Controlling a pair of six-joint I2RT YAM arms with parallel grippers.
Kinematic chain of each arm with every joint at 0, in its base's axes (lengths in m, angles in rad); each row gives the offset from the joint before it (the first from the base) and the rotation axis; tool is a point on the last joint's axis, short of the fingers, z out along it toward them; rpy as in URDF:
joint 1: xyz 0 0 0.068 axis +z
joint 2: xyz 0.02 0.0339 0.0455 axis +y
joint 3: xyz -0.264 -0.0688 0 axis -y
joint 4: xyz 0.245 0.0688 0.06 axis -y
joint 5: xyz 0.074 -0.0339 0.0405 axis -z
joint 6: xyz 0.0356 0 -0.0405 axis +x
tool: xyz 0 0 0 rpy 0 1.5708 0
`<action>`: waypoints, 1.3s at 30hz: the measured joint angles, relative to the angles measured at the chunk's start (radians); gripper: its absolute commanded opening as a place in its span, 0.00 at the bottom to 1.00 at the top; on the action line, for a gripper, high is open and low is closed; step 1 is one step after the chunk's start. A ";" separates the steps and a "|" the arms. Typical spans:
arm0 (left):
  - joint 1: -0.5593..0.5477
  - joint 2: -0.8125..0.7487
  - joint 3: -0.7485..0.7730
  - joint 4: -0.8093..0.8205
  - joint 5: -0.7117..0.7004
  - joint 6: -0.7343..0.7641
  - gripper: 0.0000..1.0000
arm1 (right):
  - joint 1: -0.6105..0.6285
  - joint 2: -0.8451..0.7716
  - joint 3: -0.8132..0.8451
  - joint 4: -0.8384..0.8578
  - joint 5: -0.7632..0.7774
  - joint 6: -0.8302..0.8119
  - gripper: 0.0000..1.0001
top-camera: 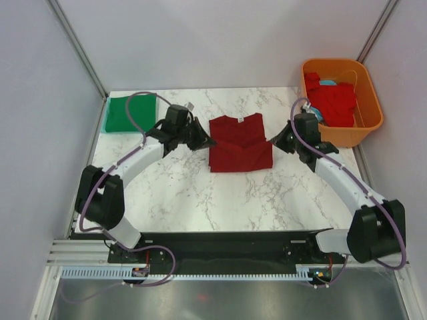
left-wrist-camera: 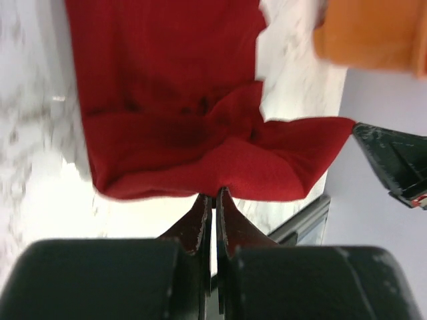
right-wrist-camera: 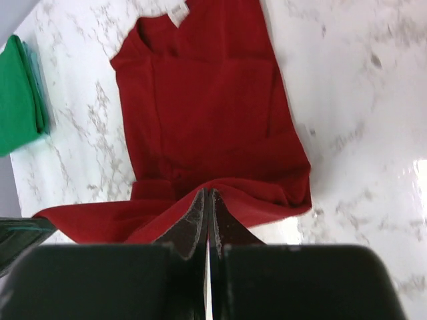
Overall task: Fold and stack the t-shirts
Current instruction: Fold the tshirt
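Observation:
A dark maroon t-shirt (top-camera: pixel 239 143) lies partly folded in the middle of the marble table (top-camera: pixel 220 200), collar toward the back. My left gripper (top-camera: pixel 211 142) is shut on its left edge, and my right gripper (top-camera: pixel 273 141) is shut on its right edge. The left wrist view has the left gripper (left-wrist-camera: pixel 215 195) pinching a lifted fold of the maroon t-shirt (left-wrist-camera: pixel 173 100). The right wrist view likewise shows the right gripper (right-wrist-camera: pixel 207 193) pinching the maroon t-shirt (right-wrist-camera: pixel 207 100). A folded green t-shirt (top-camera: pixel 130 113) rests at the back left corner.
An orange tub (top-camera: pixel 352 137) stands at the back right, holding a brighter red t-shirt (top-camera: pixel 331 100) and a bit of light blue cloth (top-camera: pixel 328 83). Grey walls close in the table on the left, back and right.

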 measured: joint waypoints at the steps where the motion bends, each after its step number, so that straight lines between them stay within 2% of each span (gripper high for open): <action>1: 0.012 0.028 0.051 -0.005 -0.003 0.011 0.02 | -0.001 0.051 0.053 0.005 0.005 -0.007 0.00; 11: 0.103 0.389 0.517 0.008 -0.027 0.066 0.02 | -0.042 0.467 0.496 0.067 0.028 -0.037 0.00; 20: 0.170 0.785 0.867 0.005 0.020 0.061 0.04 | -0.110 0.797 0.760 0.115 -0.033 -0.044 0.00; 21: 0.178 0.826 0.905 0.002 0.032 0.057 0.12 | -0.119 0.831 0.780 0.127 -0.054 -0.044 0.00; 23: 0.191 0.904 0.996 0.000 0.059 0.047 0.21 | -0.133 0.908 0.837 0.138 -0.093 -0.044 0.00; 27: 0.215 1.025 1.140 0.009 0.092 0.018 0.37 | -0.154 1.077 0.982 0.165 -0.170 -0.043 0.23; 28: 0.221 1.035 1.147 0.011 0.097 0.011 0.41 | -0.159 1.123 1.028 0.155 -0.198 -0.045 0.29; 29: 0.227 1.038 1.149 0.012 0.100 0.009 0.46 | -0.163 1.161 1.073 0.150 -0.217 -0.054 0.39; 32: 0.240 1.035 1.139 0.021 0.119 0.018 0.50 | -0.166 1.204 1.128 0.110 -0.248 -0.098 0.47; 34: 0.247 1.008 1.093 0.035 0.122 0.038 0.50 | -0.166 1.193 1.129 0.084 -0.260 -0.138 0.49; 39: 0.249 0.834 0.815 0.036 0.123 0.114 0.50 | -0.164 1.116 1.094 0.006 -0.285 -0.239 0.53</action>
